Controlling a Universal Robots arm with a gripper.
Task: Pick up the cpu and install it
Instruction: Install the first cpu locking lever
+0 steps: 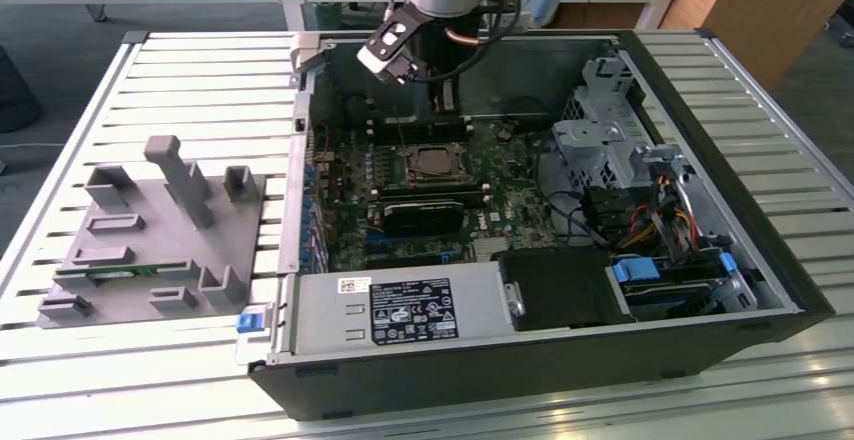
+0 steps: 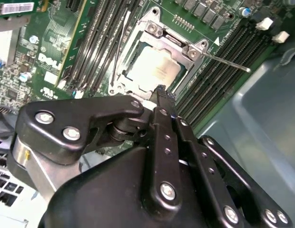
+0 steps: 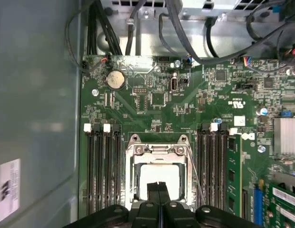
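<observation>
Cpu (image 3: pixel 146 172) is down in the socket frame (image 3: pixel 159 150) on the board (image 3: pixel 152 102), silver top showing through the metal window and, to my eye, lying flat and square. The gripper (image 3: pixel 159 185) hangs right over it, fingers pressed together with nothing pinched between them. The tips sit just over the lid, and I can't say whether they touch it. Now the worry: those closed tips are a narrow point, and if they bear down off-centre I'd expect the chip to rock in its seat and the contacts underneath to suffer. I also can't tell whether the frame is latched, so a nudge sideways might shift the chip. Watch the lever (image 2: pixel 223 61) too, a thin wire standing out beside the socket in the second wrist view. A finger drifting that way could catch it. Room is tight at the sides, with memory slots (image 3: pixel 102 166) close along both flanks of the frame. The case wall (image 3: pixel 38 95) lies close beyond one bank, and the cables (image 3: pixel 185 28) bunch at the far end of the board, well clear of the fingers. Straight up is the free way, since the case is open on top. Outside it, on the exterior view's left, sits a grey tray (image 1: pixel 147 230).
</observation>
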